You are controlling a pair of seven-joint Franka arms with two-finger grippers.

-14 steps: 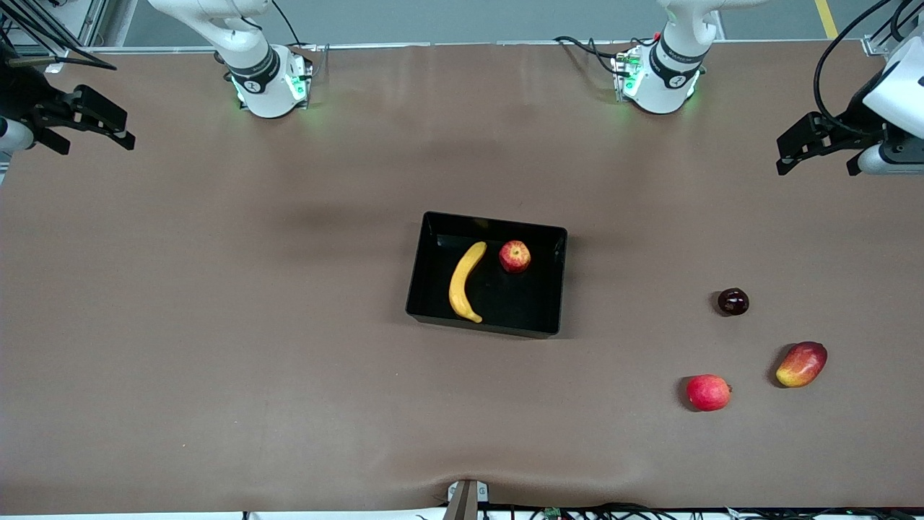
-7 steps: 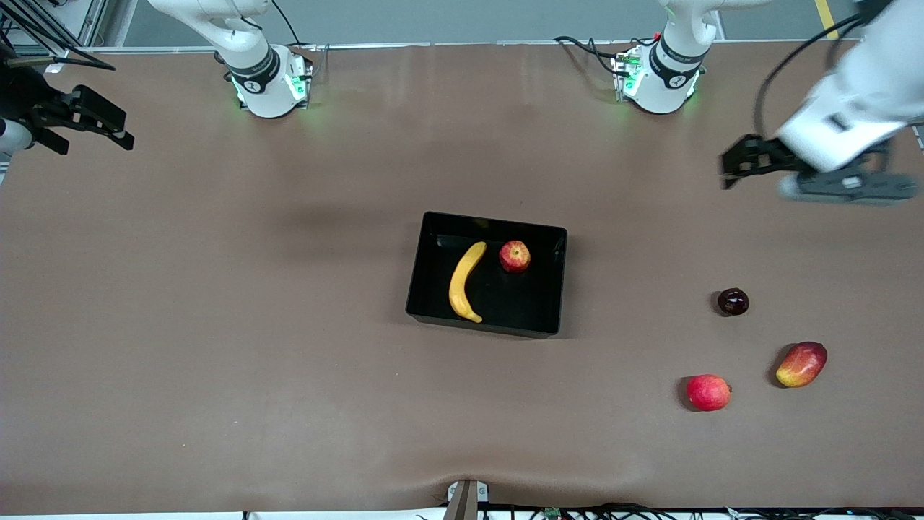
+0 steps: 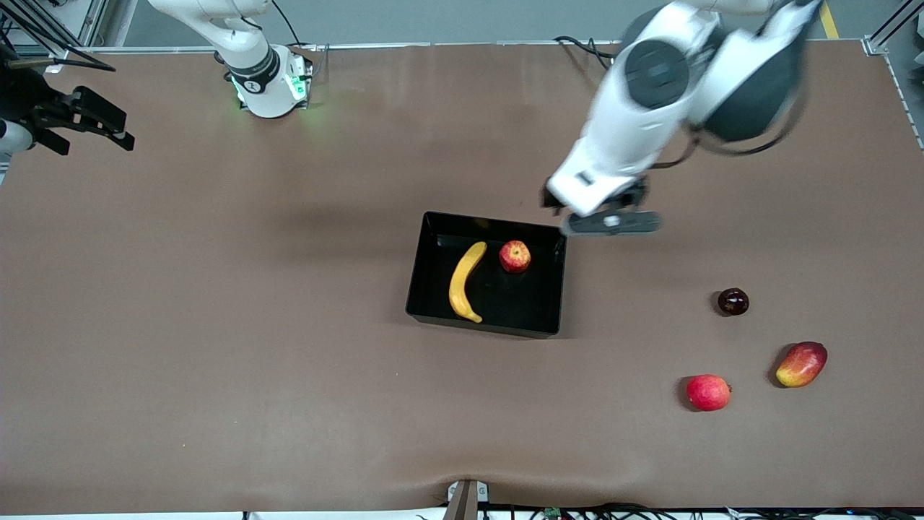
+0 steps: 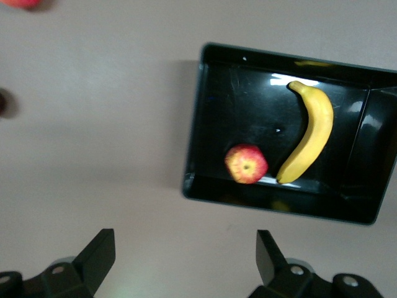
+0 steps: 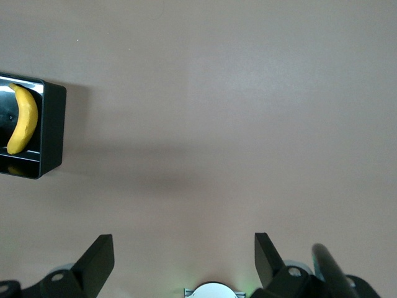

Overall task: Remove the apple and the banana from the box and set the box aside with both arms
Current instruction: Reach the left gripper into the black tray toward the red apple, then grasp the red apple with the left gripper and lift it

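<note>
The black box (image 3: 430, 269) sits mid-table with the yellow banana (image 3: 465, 281) and the small red apple (image 3: 515, 256) lying apart inside it. My left gripper (image 3: 554, 203) is open and empty, up over the table just beside the box's corner toward the left arm's base. Its wrist view shows the box (image 4: 193, 155), the banana (image 4: 310, 133) and the apple (image 4: 246, 164) past its open gripper (image 4: 186, 267). My right gripper (image 3: 119, 126) is open and empty, waiting at the right arm's end of the table. Its wrist view (image 5: 184, 267) shows the box's end (image 5: 53, 124) and the banana (image 5: 22, 118).
Toward the left arm's end lie a dark round fruit (image 3: 733, 301), a plain pinkish-red round fruit (image 3: 708, 392) and a red-and-yellow mango (image 3: 801, 364), the last two nearer the front camera than the box. The brown table (image 3: 253, 325) is bare elsewhere.
My left arm has swung fast from the left arm's end of the table to beside the box. The right arm, the box and the fruits have not moved.
</note>
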